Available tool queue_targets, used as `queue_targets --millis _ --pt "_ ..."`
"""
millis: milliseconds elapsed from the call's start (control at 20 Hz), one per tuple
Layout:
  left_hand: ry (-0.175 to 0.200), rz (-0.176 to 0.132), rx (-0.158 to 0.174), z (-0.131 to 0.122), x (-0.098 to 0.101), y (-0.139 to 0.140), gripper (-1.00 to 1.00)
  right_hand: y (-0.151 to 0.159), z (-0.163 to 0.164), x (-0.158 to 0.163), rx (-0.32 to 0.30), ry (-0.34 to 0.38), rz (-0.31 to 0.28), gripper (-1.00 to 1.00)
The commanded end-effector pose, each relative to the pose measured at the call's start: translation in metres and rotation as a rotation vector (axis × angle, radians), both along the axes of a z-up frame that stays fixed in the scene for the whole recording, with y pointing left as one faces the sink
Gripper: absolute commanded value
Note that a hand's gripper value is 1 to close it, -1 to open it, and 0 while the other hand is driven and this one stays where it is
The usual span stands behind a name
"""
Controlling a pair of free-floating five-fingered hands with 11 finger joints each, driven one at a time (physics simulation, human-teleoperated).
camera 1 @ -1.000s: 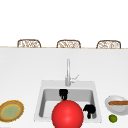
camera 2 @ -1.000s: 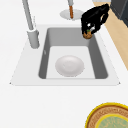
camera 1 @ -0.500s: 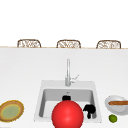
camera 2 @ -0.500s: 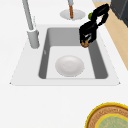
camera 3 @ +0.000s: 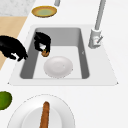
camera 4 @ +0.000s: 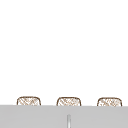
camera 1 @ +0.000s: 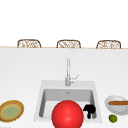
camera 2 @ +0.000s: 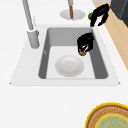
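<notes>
While my hand point(camera 2: 85, 43) pinches a small brown lump point(camera 2: 82, 52) over the sink point(camera 2: 30, 72), its shape stays unclear.

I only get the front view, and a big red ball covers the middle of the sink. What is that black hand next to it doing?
Observer: From the right side, that hand hangs in the air at the sink's front edge and holds nothing.
Visitor: Is there anything in the sink behind the ball?
Observer: Yes, a white plate lies flat on the sink's floor, just beside a small brown lump.
Visitor: Is that the only hand?
Observer: No. From the right side, a second hand is pinching that lump inside the sink.
</notes>
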State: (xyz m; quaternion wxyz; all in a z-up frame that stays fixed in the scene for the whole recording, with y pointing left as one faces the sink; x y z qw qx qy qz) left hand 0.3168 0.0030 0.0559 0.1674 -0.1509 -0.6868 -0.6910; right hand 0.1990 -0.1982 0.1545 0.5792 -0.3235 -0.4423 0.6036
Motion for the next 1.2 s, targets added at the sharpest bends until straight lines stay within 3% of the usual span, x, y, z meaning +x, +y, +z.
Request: queue_targets --millis 0,150,200,250,300,350,500,650,750,900,1150 --pt "-0.039 -0.011 -0.015 -0.031 0.005 0.001 1.00 0.000 0.000 0.000 0.000 0.000 0.000 0.00" --pt "-0.024 -0.023 -0.001 -0.044 0.012 0.002 1.00 0.000 0.000 0.000 0.000 0.000 0.000 0.00" --pt "-0.001 -0.020 -0.001 -0.044 0.016 0.000 1.00 0.000 0.000 0.000 0.000 0.000 0.000 0.00" --pt "-0.001 -0.016 -0.001 -0.046 0.017 0.001 -1.00 0.000 0.000 0.000 0.000 0.000 0.000 0.00" --pt "0.004 0.014 -0.012 -0.048 0.020 0.000 -1.00 0.000 0.000 0.000 0.000 0.000 0.000 0.00" --pt "0.013 0.022 -0.012 -0.050 0.020 0.000 -1.00 0.000 0.000 0.000 0.000 0.000 0.000 0.00" --pt "0.044 0.000 -0.003 -0.052 0.022 0.001 -1.00 0.000 0.000 0.000 0.000 0.000 0.000 0.00" --pt "0.054 -0.011 -0.014 -0.052 0.021 0.005 -1.00 0.000 0.000 0.000 0.000 0.000 0.000 0.00" --pt "0.053 -0.015 -0.004 -0.051 0.021 0.003 -1.00 0.000 0.000 0.000 0.000 0.000 0.000 0.00" --pt "0.076 -0.019 0.003 -0.050 0.030 0.003 -1.00 0.000 0.000 0.000 0.000 0.000 0.000 0.00" --pt "0.078 -0.010 0.002 -0.044 0.026 0.009 -1.00 0.000 0.000 0.000 0.000 0.000 0.000 0.00"
